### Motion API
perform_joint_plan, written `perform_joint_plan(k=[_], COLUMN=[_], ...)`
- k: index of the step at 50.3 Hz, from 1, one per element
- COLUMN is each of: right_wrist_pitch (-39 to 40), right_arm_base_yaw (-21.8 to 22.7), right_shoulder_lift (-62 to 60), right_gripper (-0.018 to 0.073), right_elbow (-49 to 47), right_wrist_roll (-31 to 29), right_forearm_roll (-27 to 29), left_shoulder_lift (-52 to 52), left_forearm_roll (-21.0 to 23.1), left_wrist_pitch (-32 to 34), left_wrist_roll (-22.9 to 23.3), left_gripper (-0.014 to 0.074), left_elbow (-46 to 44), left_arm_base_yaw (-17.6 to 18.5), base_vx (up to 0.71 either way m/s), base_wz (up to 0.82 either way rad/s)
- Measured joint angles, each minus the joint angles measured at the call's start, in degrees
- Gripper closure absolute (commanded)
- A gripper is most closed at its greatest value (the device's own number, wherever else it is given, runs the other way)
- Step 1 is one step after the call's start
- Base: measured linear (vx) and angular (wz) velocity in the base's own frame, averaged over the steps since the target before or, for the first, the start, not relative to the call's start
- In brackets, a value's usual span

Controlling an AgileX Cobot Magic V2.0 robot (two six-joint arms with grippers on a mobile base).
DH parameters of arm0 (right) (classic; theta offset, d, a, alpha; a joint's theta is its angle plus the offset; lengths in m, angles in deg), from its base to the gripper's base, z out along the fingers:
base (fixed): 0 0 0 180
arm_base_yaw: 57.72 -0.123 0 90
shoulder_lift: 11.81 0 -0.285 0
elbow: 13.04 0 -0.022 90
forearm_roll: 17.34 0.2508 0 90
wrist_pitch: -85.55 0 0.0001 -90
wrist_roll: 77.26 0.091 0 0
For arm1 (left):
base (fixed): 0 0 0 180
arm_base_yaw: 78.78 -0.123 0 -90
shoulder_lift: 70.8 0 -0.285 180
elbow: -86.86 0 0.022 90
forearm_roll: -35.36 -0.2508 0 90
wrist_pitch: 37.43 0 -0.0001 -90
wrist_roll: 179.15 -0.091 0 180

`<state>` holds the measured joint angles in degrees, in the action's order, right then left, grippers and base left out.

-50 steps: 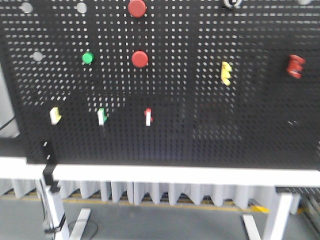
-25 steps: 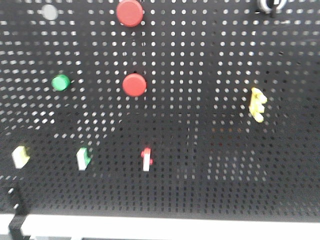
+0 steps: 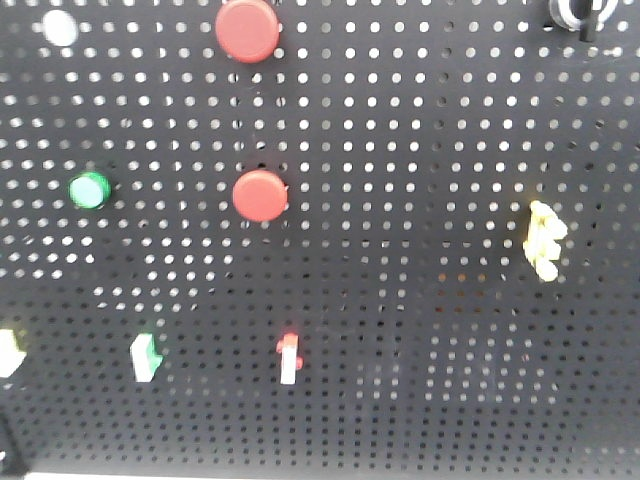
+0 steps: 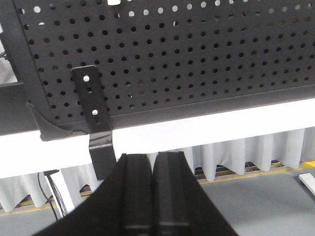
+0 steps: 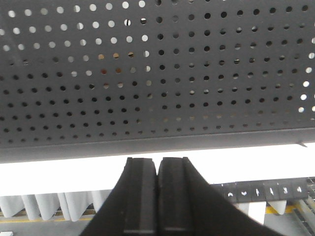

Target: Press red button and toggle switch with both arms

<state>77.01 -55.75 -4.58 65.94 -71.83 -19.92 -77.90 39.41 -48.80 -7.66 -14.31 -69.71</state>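
The front view shows a black pegboard (image 3: 420,150) with two red buttons, one at mid-left (image 3: 261,195) and one at the top (image 3: 247,28). Below them stand a red-tipped toggle switch (image 3: 289,358), a green one (image 3: 145,358) and a yellow one (image 3: 8,352) at the left edge. Neither arm shows in this view. My left gripper (image 4: 152,156) is shut and empty, below the board's lower left corner. My right gripper (image 5: 157,160) is also shut and empty, under the board's bottom edge.
A green button (image 3: 89,190), a white button (image 3: 60,27), a yellow part (image 3: 543,240) and a black knob (image 3: 580,12) also sit on the board. A black bracket (image 4: 96,118) fixes the board to the white table edge (image 4: 221,128). White skirting hangs below.
The front view has closed in on the board: buttons and switches look larger and have spread outward, and the table edge and floor have dropped out of view.
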Motion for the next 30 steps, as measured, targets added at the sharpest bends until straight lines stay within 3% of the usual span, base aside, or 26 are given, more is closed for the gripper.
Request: perform_joint_plan(k=[21,30], right_wrist_pitch=[0.00,3.61], right_arm_base_yaw=[0.00,0.00], right_shoulder_lift=[0.00,0.00], right_gripper=[0.0562,0.0562], right_elbow=[0.00,0.00], right_wrist_roll=[0.00,1.37], right_forearm_roll=[0.08,3.94], left_shoulder_lift=[0.00,0.00], left_forearm_roll=[-0.25,-0.28], left_wrist_pitch=[0.55,6.93], left_wrist_roll=[-0.38,-0.95], left_gripper=[0.0595,0.0595], left_elbow=[0.00,0.00], left_arm_base_yaw=[0.00,0.00], base_vx=[0.03,0.00], base_wz=[-0.01,0.00])
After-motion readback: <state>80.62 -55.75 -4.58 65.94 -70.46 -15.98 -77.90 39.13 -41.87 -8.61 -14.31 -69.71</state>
